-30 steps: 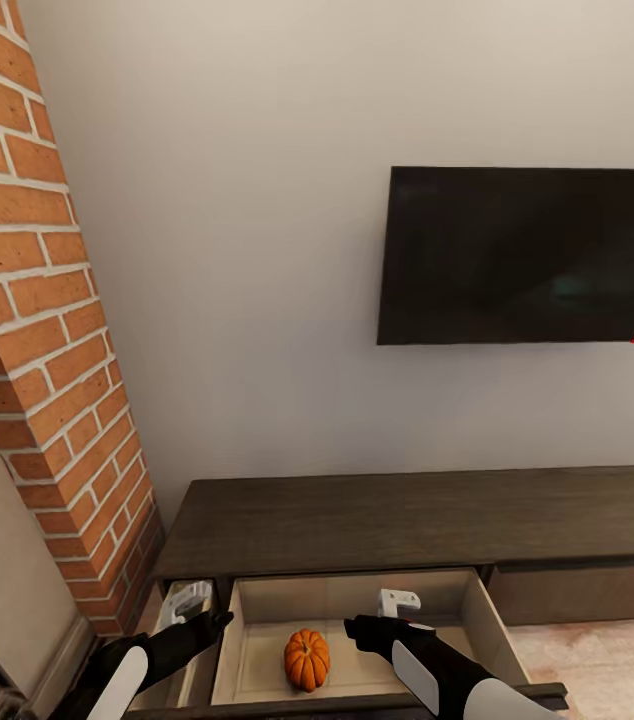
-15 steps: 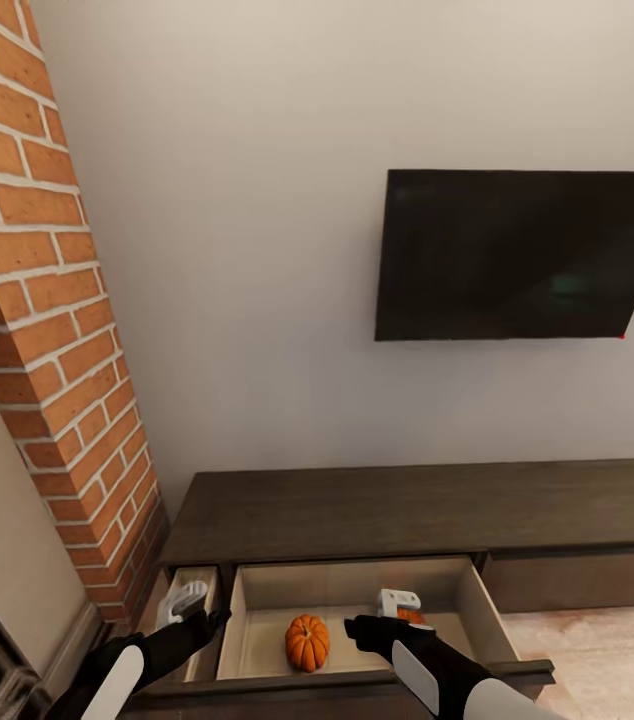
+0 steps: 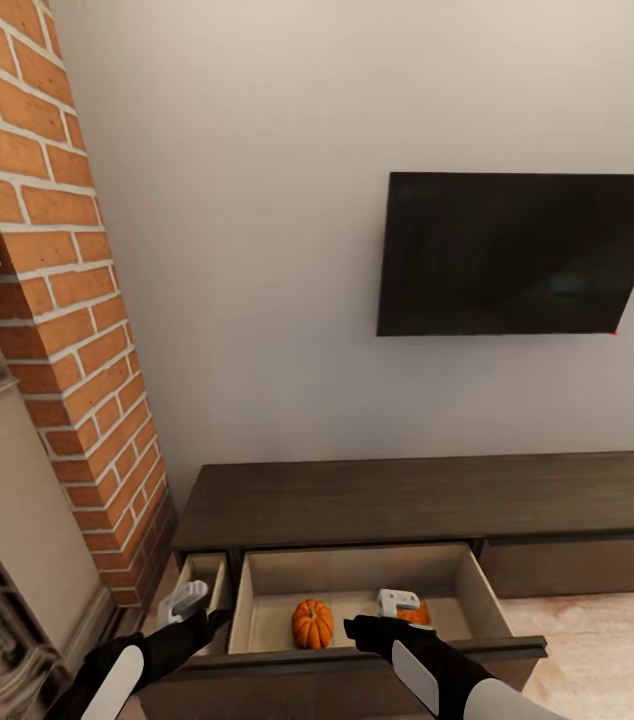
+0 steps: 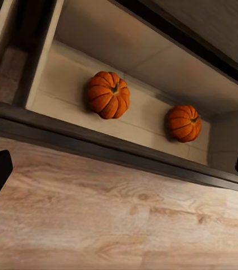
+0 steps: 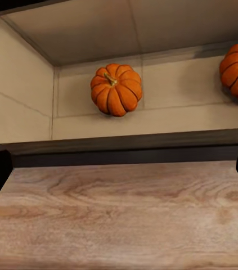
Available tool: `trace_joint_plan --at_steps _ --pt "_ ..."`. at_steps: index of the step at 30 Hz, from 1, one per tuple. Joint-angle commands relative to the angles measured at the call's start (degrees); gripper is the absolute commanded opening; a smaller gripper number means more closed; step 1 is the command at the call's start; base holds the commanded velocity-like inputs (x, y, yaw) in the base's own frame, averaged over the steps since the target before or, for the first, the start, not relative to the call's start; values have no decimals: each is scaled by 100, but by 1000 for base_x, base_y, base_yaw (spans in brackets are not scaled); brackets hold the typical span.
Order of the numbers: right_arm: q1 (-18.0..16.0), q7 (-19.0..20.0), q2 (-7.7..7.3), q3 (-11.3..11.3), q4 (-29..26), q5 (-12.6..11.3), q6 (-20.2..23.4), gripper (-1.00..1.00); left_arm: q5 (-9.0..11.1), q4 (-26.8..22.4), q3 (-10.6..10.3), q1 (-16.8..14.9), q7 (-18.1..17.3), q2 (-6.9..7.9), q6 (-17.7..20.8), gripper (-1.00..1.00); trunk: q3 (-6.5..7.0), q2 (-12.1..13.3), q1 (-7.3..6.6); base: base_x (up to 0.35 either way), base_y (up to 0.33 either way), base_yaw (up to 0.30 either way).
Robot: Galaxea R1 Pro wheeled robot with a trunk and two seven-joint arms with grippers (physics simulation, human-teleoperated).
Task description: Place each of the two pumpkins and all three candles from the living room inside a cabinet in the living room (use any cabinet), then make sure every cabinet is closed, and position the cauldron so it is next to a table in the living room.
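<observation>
Both ribbed orange pumpkins (image 4: 107,94) (image 4: 183,122) sit in the open beige-lined drawer (image 3: 357,575) of the dark-brown wooden cabinet (image 3: 407,497); both hands (image 3: 185,603) (image 3: 398,603) spread wide, empty — push the front square w/ both to shut it.

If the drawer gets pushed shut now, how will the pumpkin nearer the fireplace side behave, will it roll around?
Probably a little. That pumpkin is round and ribbed, sitting upright with its stem up on the smooth drawer floor, so a shove might rock or roll it. It looks rigid, unlikely to squash. The second pumpkin sits apart from it, so a bump seems unlikely.
</observation>
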Motion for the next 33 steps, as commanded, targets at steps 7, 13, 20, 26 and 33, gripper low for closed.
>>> trace_joint_plan --at_steps 7,13,20,26,33 --pt "-5 -36 -3 43 -10 -43 18 100 41 -4 -13 -4 32 5 12 100 -6 -4 0 -4 141 0" --pt "-5 -36 -3 43 -10 -42 14 100 39 -4 -13 -4 33 5 12 100 -6 -4 0 0 13 0" --pt "-5 -36 -3 43 -10 -45 9 100 34 -5 -21 -4 33 5 12 100 -6 -4 0 0 0 0" --pt "-5 -36 -3 43 -10 -44 9 100 32 -4 -22 -3 30 5 12 100 -6 -4 0 0 0 0" --pt "-5 -36 -3 43 -10 -44 9 100 32 -4 -15 -3 31 5 12 100 -6 -4 0 -3 0 0"
